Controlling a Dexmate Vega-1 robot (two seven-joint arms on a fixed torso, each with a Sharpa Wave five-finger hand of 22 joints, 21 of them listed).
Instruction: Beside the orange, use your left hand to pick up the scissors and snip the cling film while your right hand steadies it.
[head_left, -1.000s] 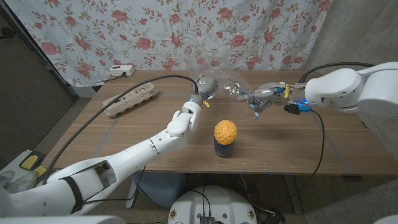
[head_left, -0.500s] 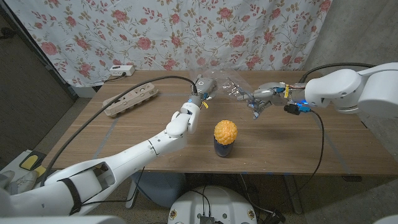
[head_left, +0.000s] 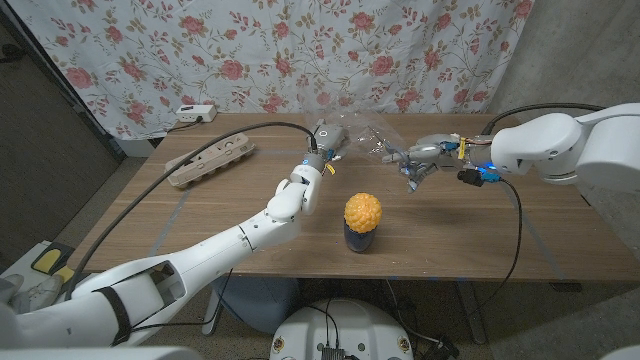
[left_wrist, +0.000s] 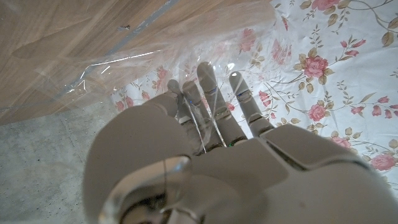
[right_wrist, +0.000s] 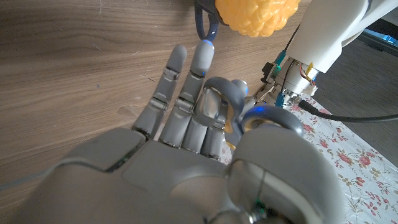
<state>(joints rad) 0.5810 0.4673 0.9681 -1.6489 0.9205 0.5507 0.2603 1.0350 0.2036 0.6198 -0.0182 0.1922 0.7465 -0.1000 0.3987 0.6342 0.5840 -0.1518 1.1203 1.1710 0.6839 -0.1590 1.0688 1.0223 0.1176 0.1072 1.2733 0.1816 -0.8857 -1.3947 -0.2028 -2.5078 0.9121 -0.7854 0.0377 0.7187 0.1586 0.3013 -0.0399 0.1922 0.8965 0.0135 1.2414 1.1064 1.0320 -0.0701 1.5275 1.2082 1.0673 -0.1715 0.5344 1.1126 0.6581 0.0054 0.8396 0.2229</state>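
Clear cling film (head_left: 362, 136) is stretched at the far middle of the wooden table (head_left: 200, 215), between the left hand (head_left: 327, 140) and right hand (head_left: 420, 158), seemingly for tension. The left hand grips it. The orange (head_left: 362, 212) sits nearer. Floral cloth (head_left: 250, 50) hangs behind.

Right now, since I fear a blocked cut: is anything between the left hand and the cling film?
Nothing visible. In the head view the left hand is at the film's edge; the orange stands apart, nearer the table's front.
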